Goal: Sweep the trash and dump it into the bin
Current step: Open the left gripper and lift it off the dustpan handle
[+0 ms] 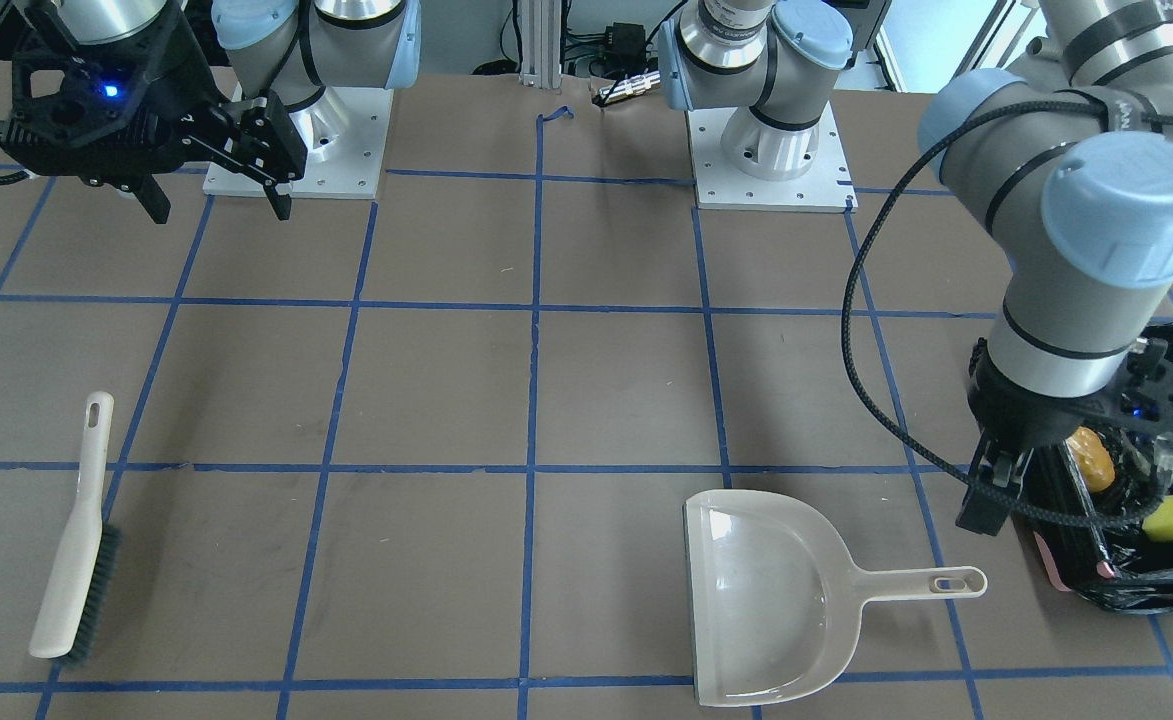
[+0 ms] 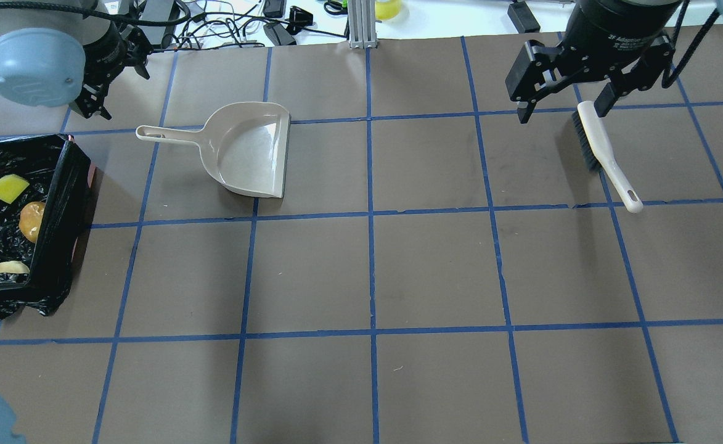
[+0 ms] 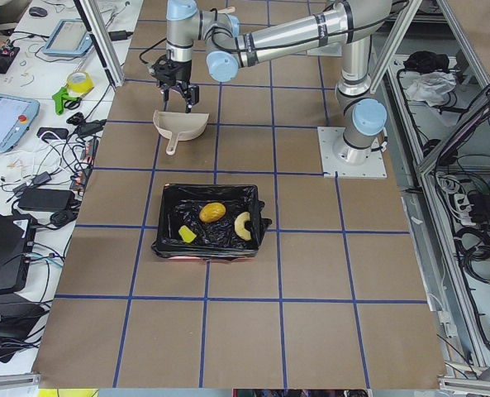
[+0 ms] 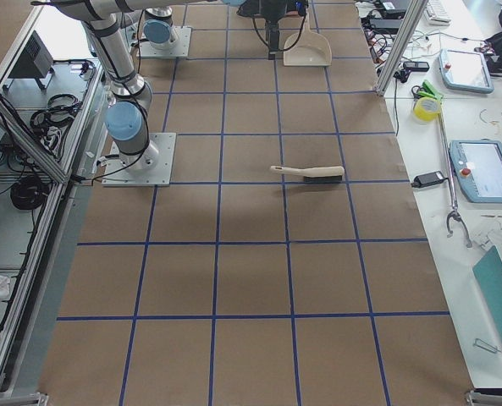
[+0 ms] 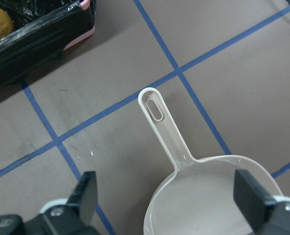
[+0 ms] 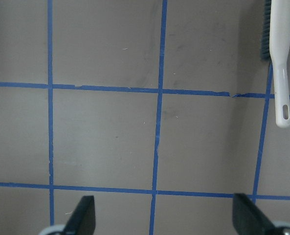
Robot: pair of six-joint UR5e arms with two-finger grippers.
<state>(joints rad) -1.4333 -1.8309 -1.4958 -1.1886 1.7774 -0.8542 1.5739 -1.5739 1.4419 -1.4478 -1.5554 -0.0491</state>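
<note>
Overhead, three trash pieces (image 2: pixel 31 221) lie in the bin (image 2: pixel 59 209), frontally perhaps two; left gripper (image 5: pixel 169 200) and right gripper (image 2: pixel 563 107) gape empty.

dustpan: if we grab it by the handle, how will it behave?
Probably light and stiff: the dustpan looks like thin moulded beige plastic. Held by its slim handle, the wide scoop sits well off the grip, so it may droop or twist. Pushed, it likely slides on the table rather than tipping: it lies low and broad.
</note>
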